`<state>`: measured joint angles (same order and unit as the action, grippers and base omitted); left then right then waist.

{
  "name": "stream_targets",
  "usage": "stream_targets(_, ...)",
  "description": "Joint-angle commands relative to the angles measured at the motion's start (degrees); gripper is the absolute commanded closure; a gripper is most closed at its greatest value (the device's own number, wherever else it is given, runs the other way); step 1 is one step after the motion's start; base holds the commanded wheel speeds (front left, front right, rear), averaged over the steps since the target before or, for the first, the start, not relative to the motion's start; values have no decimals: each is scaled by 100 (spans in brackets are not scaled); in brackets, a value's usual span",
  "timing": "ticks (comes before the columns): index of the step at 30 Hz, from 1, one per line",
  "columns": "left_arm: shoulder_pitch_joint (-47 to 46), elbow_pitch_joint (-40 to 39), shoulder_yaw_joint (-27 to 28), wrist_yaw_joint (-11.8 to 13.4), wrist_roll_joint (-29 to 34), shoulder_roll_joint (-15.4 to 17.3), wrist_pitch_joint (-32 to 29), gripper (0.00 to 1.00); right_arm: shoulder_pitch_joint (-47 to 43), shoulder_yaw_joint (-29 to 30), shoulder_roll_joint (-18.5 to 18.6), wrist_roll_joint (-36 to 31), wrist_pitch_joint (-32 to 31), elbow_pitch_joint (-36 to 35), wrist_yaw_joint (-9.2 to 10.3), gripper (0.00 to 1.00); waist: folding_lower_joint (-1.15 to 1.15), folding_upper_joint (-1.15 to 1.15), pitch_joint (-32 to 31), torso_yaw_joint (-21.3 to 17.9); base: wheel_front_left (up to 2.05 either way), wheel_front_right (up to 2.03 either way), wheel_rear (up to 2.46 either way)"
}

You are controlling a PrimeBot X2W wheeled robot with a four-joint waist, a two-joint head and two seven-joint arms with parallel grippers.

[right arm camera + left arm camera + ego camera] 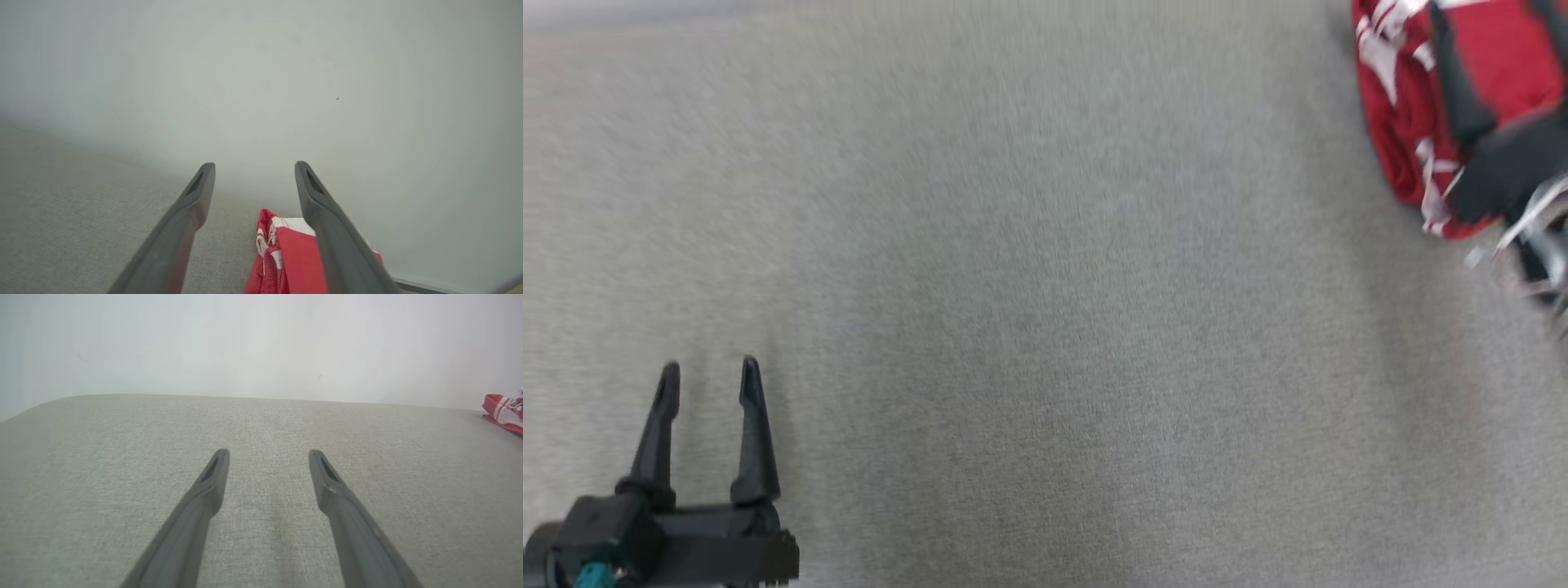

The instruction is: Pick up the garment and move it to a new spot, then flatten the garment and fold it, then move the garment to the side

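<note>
Garment [1398, 122]: red cloth with white markings, folded into a compact bundle. It lies on the fabric surface at the 2 o'clock corner of the head view and is partly cut off by the frame's top and right edges. The left wrist view shows a small red-and-white portion of it at 3 o'clock, at the far right edge of the surface. In the right wrist view it sits at 6 o'clock, low between the fingers, with the right-hand finger crossing in front of it.

Right gripper [254, 165]: two long dark fingers spread wide, nothing clamped between the tips. It hangs directly over the garment. The fingers do not touch the cloth. In the head view it appears as a dark blurred shape over the garment at 2 o'clock.

Left gripper [710, 365]: fingers parted and empty, pointing toward 12 o'clock. It sits at 7 o'clock in the head view, well apart from the garment, over bare fabric.

Fabric surface [1045, 294]: grey-beige woven textile, flat, spanning most of the head view. Its rounded far edge shows in the left wrist view.

Wall [261, 343]: pale and plain, rising behind the surface at 12 o'clock in both wrist views.

Head view is blurred mainly around the right gripper.
</note>
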<state>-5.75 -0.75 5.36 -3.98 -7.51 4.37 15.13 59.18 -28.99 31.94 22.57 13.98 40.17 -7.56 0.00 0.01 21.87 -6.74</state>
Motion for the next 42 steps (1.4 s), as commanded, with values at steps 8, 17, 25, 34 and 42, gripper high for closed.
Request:
stream_targets(8, 360, 189, 38, -28, -67, -69, -4, 0, -2144, 1282, -949, -397, 121, -1010, 18, 0, 0, -1, -1151, 424, 0, 0, 0)
stream_targets(17, 468, 394, -47, -44, -97, -109, -4, 0, -3931, 1985, -1861, -810, 88, -2183, 18, 0, 0, -1, -1510, 657, 0, 0, 0)
stream_targets(25, 620, 646, -114, -123, -71, -120, -4, 0, -5141, 2396, -2377, -1082, -159, -2868, 18, 0, 0, -1, -1904, 820, 0, 0, 0)
stream_targets(34, 860, 794, -116, -167, -99, -125, -4, 0, -5874, 2521, -2696, -1143, -210, -3079, 18, 0, 0, -1, -2211, 816, 0, 0, 0)
stream_targets(42, 935, 831, -113, -189, -100, -130, -4, 0, -6010, 2624, -2803, -1160, -219, -3150, 18, 0, 0, -1, -2239, 771, 0, 0, 0)
